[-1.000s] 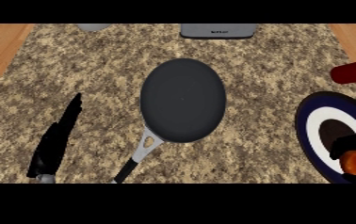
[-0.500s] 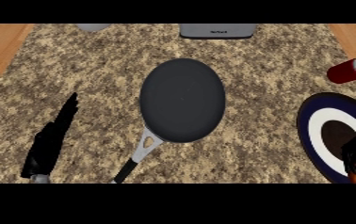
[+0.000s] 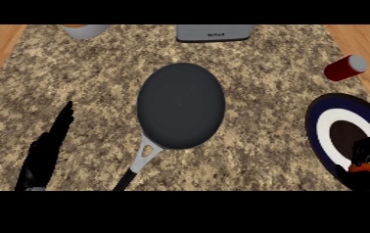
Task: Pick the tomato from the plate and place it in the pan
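A speckled granite counter (image 3: 274, 90) with wood at both side edges fills the head view. The whole scene sits further left and nearer than half a second ago, so more of the right side shows. A dark, matte oval pan (image 3: 180, 105) lies at the centre, its grey handle running near-left. At the right edge lies a round plate (image 3: 323, 129) with a navy rim and white ring; on its near part a sliver of red tomato (image 3: 356, 168) shows beneath the right hand (image 3: 361, 153), whose fingers I cannot tell. The left hand (image 3: 47, 151) rests near left, fingers straight, holding nothing. A red cylindrical can (image 3: 345, 68) lies far right; a grey box (image 3: 215, 32) and a pale cup (image 3: 84, 30) stand along the far edge.
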### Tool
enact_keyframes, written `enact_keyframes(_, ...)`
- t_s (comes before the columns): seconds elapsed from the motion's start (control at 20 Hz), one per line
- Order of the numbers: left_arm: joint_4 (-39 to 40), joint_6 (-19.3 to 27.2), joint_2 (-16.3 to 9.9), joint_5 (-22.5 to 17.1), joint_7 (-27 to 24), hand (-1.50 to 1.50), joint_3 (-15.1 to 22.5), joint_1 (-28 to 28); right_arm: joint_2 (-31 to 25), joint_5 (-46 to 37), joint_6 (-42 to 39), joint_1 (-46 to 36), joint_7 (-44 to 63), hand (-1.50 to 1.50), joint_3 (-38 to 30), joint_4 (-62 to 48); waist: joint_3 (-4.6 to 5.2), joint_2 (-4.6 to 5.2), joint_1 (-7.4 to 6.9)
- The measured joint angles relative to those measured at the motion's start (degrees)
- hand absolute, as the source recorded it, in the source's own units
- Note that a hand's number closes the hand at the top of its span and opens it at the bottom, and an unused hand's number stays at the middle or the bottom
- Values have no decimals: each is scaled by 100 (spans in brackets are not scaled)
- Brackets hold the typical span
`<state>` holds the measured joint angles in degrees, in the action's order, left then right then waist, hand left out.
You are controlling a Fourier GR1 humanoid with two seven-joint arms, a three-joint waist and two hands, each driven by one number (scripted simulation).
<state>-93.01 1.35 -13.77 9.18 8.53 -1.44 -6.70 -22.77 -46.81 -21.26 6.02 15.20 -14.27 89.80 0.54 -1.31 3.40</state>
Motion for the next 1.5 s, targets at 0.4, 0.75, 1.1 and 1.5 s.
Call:
enact_keyframes(0.4,-26,-54,32,3,-15,0,74,37,794,-1600,1107,-371,1420,150,1076,2584,-14,33,-189)
enact_keyframes(0.75,110,-104,82,35,-51,0,114,289,1810,-3021,872,-1448,2891,150,2800,3093,-35,110,-370)
enact_keyframes(1.1,162,-40,246,195,-149,0,265,290,2189,-2542,1615,-3144,3738,150,3098,1269,-49,152,-481)
enact_keyframes(1.5,3,-183,197,140,-6,0,223,357,2262,-1464,3122,-4478,3599,150,2920,-1484,-55,178,-547)
